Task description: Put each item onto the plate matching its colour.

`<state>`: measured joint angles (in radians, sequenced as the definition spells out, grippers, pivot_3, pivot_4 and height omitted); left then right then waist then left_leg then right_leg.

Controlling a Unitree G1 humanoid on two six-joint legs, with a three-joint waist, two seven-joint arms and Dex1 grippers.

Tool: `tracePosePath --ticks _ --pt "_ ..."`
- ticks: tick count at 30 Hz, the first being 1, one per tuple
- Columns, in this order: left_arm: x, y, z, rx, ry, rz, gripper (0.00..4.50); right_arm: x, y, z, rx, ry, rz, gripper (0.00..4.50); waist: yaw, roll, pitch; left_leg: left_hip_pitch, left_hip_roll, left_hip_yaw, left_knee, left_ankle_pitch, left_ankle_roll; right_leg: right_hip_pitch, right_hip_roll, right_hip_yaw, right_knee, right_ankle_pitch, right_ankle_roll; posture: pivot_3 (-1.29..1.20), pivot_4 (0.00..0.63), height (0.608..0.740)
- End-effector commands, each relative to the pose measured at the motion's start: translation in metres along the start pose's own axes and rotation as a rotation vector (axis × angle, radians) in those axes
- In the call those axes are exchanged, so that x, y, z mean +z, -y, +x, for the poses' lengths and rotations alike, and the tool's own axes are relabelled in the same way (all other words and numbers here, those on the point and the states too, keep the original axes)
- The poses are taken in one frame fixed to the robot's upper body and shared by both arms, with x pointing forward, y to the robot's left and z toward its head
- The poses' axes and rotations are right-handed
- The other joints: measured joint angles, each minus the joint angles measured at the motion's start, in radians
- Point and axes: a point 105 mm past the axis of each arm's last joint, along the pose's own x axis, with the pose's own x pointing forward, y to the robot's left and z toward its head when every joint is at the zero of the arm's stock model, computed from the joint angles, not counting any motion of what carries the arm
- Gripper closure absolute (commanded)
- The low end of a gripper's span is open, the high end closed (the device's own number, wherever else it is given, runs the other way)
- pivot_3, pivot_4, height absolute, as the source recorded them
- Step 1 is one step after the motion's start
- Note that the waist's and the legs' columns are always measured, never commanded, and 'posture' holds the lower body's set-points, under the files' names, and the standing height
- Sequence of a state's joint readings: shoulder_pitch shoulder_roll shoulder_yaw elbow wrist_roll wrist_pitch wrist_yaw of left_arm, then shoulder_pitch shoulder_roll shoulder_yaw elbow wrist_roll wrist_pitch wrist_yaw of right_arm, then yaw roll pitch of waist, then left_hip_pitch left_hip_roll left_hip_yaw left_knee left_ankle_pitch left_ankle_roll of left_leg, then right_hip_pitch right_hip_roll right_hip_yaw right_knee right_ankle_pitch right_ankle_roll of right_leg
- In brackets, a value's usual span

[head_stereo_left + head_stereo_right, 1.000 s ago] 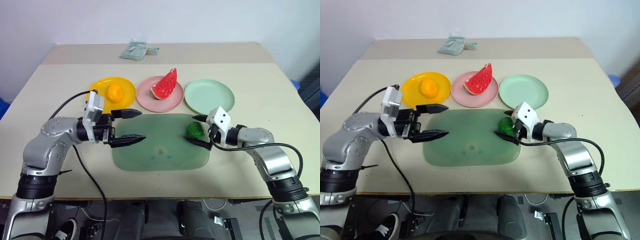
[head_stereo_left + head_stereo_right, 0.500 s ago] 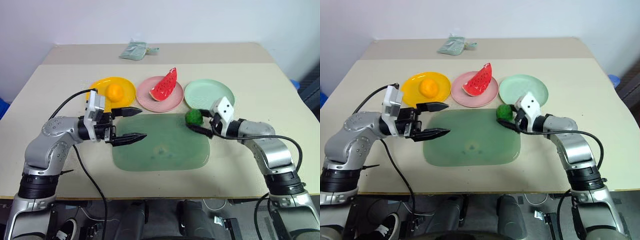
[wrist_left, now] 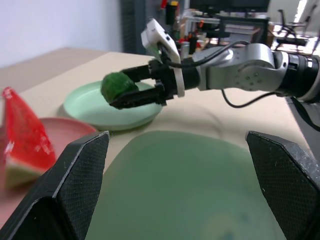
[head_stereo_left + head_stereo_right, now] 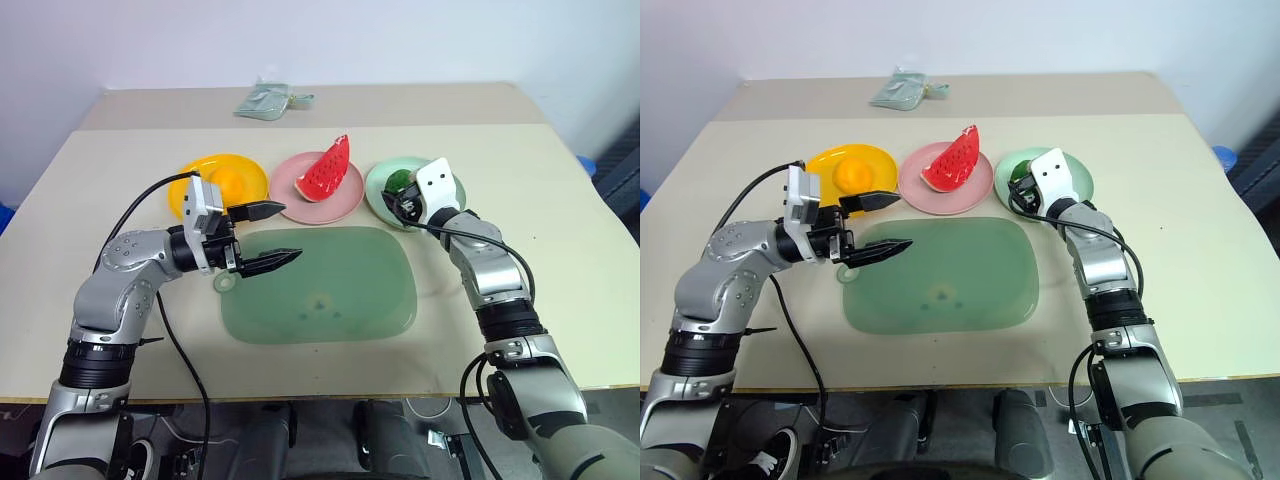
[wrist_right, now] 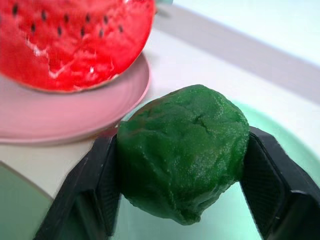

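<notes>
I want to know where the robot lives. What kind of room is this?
Probably a robot lab or workshop. A plain table holds toy food on coloured plates, such as a watermelon slice, and behind it stand screens and office chairs.

Green mat (image 4: 330, 290), beige table (image 4: 560, 240), crumpled packet (image 4: 266, 99)

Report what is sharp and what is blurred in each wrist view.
Right wrist view: the green vegetable between the jaws is sharp, the watermelon wedge behind it slightly soft. Left wrist view: the right gripper and mint plate are fairly clear, the room beyond is blurred.
</notes>
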<state>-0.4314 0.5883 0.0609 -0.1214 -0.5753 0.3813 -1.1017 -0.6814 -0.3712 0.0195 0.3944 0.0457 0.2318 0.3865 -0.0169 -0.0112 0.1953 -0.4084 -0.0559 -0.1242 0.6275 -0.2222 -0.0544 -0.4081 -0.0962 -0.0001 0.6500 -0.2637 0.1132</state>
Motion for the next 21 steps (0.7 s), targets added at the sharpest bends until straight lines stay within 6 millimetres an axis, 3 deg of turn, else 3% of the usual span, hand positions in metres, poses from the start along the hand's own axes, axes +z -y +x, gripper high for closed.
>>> tracePosePath --ticks 1,6,11,15,21 --pt "0.009 0.002 -0.001 0.004 0.009 0.057 0.0 0.024 0.02 -0.004 -0.026 0.074 0.007 0.01 0.001 0.0 0.0 0.0 0.0 0.0 0.0 0.0 0.0 0.0 0.0 0.0 0.0 0.0 0.0 0.0 0.15 0.74" --pt "0.011 0.001 0.001 0.002 0.012 0.062 0.0 0.048 0.032 -0.011 -0.046 0.185 0.005 0.01 -0.003 0.0 0.0 0.0 0.0 0.0 0.0 0.0 0.0 0.0 0.0 0.0 0.0 0.0 0.0 0.0 0.15 0.74" --pt "0.013 0.0 0.002 -0.027 0.018 0.06 0.0 0.084 0.003 -0.041 0.198 0.388 0.089 0.01 -0.003 0.0 0.0 0.0 0.0 0.0 -0.001 0.0 0.0 0.0 0.001 0.0 0.0 0.0 0.0 0.0 0.15 0.74" --pt "0.012 -0.004 -0.001 -0.024 0.033 0.066 0.0 0.082 -0.025 -0.071 0.403 0.395 0.068 0.01 0.001 0.0 0.0 0.0 0.0 0.0 0.0 0.0 0.0 0.0 0.0 0.0 0.0 0.0 0.0 0.0 0.15 0.74" --pt "0.008 -0.018 -0.007 -0.014 0.055 0.052 0.0 0.074 -0.049 -0.118 0.629 0.311 0.027 0.01 0.003 0.0 0.0 0.0 0.0 0.0 0.001 -0.001 0.001 0.001 0.0 0.0 0.0 0.0 0.0 0.0 0.15 0.74"
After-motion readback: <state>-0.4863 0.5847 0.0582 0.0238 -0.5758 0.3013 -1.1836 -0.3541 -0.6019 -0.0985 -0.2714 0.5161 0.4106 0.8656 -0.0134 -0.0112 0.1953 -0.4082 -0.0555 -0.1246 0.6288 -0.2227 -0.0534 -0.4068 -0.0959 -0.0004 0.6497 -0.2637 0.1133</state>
